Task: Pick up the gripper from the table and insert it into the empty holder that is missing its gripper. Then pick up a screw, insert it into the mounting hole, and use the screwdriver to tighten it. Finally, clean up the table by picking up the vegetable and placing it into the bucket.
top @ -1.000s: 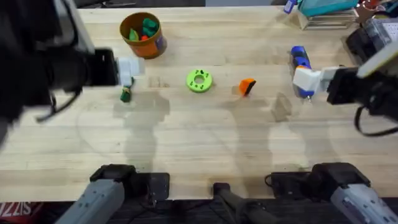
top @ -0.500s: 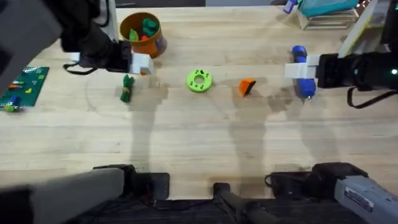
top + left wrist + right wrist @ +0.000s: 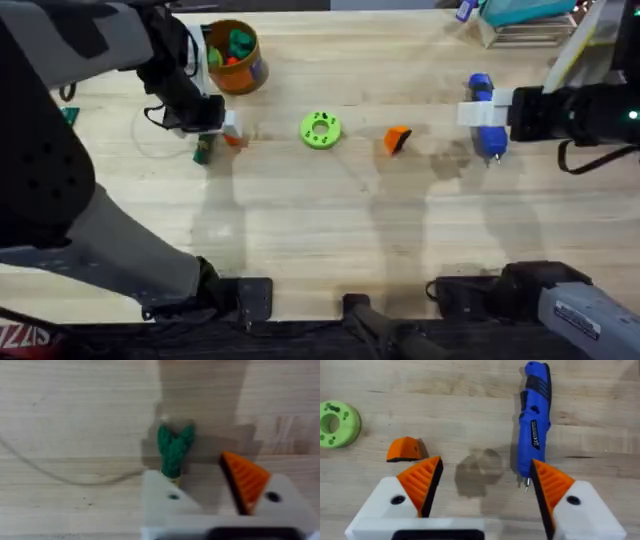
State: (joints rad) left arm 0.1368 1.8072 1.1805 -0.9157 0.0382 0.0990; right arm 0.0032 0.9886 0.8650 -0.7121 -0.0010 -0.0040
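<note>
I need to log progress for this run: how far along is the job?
Nothing looks done. The orange gripper pad lies loose on the table, the screwdriver lies untouched, and the vegetable is outside the bucket. The left gripper, one finger lacking its pad, hangs open over the vegetable. Pad, screw and cleanup remain.

Both arms are black with grey housings and looping black cables. The right gripper [image 3: 482, 485] has white angular finger blocks, each with a round screw hole and an orange ribbed wedge pad. The left gripper [image 3: 212, 487] bears one such pad; its other white block is bare.
</note>
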